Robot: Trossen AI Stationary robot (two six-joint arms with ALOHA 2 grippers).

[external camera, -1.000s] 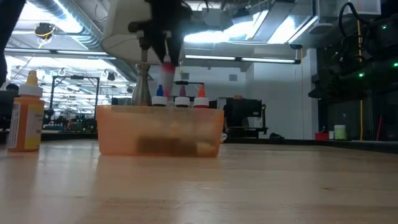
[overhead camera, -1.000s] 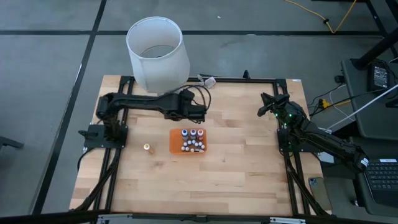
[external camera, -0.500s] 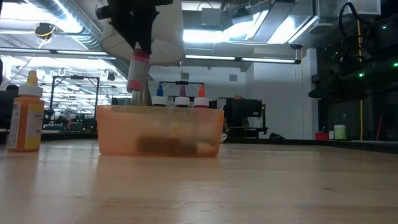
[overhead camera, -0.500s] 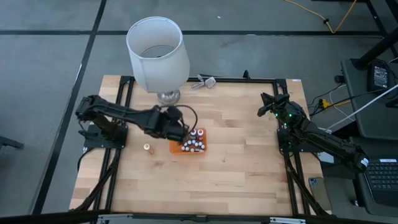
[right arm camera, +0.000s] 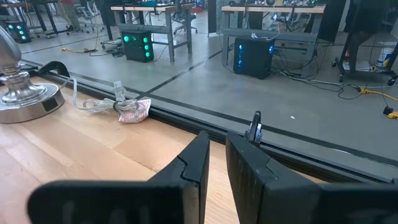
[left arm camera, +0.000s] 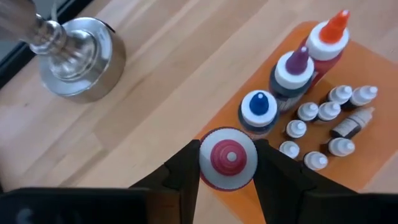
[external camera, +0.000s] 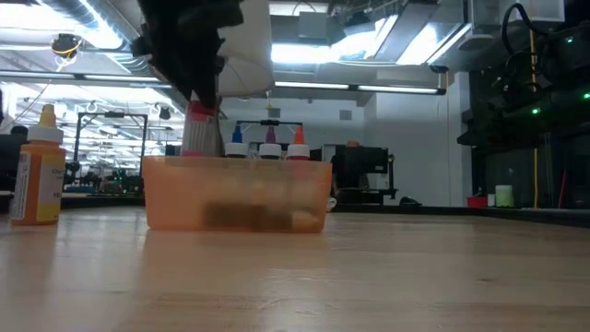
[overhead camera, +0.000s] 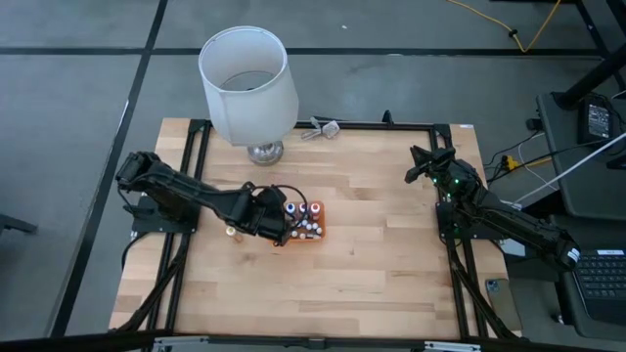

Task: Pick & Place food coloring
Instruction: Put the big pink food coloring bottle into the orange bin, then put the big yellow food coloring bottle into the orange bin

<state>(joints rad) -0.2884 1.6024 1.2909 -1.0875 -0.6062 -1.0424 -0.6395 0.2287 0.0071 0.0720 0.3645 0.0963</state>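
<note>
left gripper (left arm camera: 227, 163): jaws clamped on red-capped bottle (left arm camera: 228, 157), over orange tray (overhead camera: 279, 233) edge | right gripper (right arm camera: 217, 155): jaws together, far from tray | no readable labels

Orange tray (left arm camera: 373, 74), red-capped bottle (left arm camera: 227, 157), blue-capped bottle (left arm camera: 259, 107), purple-capped bottle (left arm camera: 296, 64), white lampshade (overhead camera: 246, 80), pale wooden table (overhead camera: 372, 264)

Bare wooden tabletop (overhead camera: 372, 264) lies open right of the high-walled orange rectangular tray (overhead camera: 311, 241); behind it, the big white-shaded lamp (overhead camera: 247, 86) blocks passage, and a lone orange-bodied bottle (external camera: 37, 168) stands left.
</note>
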